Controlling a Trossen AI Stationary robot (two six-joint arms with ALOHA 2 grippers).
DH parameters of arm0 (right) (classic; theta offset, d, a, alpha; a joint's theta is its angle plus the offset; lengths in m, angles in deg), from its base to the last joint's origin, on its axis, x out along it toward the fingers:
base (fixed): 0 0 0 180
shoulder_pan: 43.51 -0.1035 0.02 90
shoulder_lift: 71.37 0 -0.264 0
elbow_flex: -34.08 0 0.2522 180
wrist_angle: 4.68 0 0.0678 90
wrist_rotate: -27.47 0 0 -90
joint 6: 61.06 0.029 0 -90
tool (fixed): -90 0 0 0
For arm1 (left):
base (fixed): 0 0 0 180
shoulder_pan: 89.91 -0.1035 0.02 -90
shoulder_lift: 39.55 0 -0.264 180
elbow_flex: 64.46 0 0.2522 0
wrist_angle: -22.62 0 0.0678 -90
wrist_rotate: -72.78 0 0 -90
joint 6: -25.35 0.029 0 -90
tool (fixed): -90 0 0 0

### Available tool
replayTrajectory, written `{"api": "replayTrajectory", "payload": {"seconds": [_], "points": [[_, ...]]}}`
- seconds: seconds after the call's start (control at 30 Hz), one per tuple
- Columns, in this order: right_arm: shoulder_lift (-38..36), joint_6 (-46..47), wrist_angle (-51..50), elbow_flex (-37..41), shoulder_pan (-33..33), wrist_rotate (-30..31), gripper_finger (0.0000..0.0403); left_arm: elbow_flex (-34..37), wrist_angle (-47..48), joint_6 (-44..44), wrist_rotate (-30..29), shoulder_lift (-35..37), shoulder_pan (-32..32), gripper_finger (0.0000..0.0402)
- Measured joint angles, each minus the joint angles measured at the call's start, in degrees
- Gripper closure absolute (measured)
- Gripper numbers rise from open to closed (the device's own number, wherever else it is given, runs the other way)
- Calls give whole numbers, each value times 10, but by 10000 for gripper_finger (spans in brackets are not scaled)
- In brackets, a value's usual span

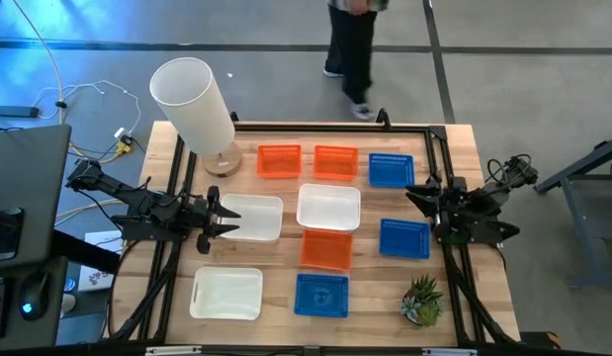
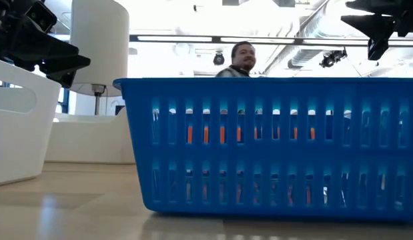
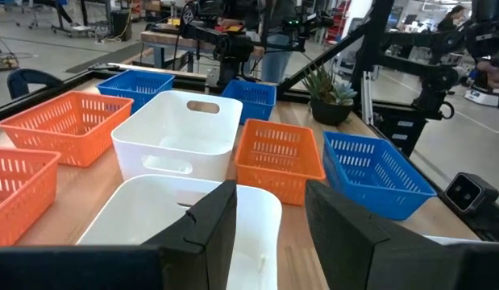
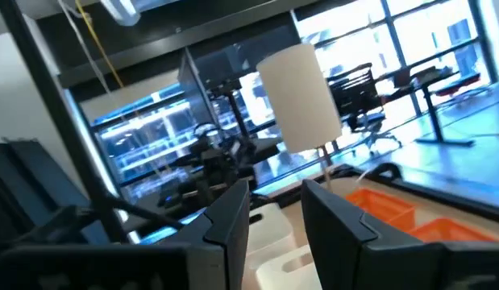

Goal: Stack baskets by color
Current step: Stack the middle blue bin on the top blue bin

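Three orange baskets [image 1: 279, 160] [image 1: 335, 161] [image 1: 326, 249], three blue baskets [image 1: 391, 169] [image 1: 404, 237] [image 1: 321, 295] and three white baskets [image 1: 254, 219] [image 1: 328, 208] [image 1: 226, 293] stand apart on the wooden table, each on its bottom. My left gripper [image 1: 224, 218] [image 3: 269, 213] is open, raised above the left end of a white basket [image 3: 176, 225], nothing between its fingers. My right gripper [image 1: 416, 194] [image 4: 275, 205] hangs open in the air at the table's right, between two blue baskets, pointing toward the table's middle and slightly up.
A tall white cylinder on a wooden base [image 1: 192, 99] stands at the far left corner. A small potted plant [image 1: 422, 300] sits near the right front. Black frame rails [image 1: 439, 148] run along the table's sides. A person [image 1: 350, 49] stands beyond the far edge.
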Motion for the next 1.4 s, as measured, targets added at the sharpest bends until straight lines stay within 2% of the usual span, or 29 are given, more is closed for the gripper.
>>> {"api": "replayTrajectory", "payload": {"seconds": [0.4,0.57,0.73,0.87,1.07,1.4], "points": [[26,31,21,0,0,9,300,0,0,-16,0,0,0,264],[80,43,24,-21,0,4,300,0,0,-16,0,0,0,264],[165,44,6,-81,0,-10,300,0,0,-25,0,0,0,264],[230,98,-94,-147,0,-15,300,0,0,-25,-3,0,0,264],[311,249,-324,-260,0,-16,300,0,0,-25,-7,0,0,264],[408,422,-616,-404,2,-38,300,0,0,-25,-7,0,0,264]]}}
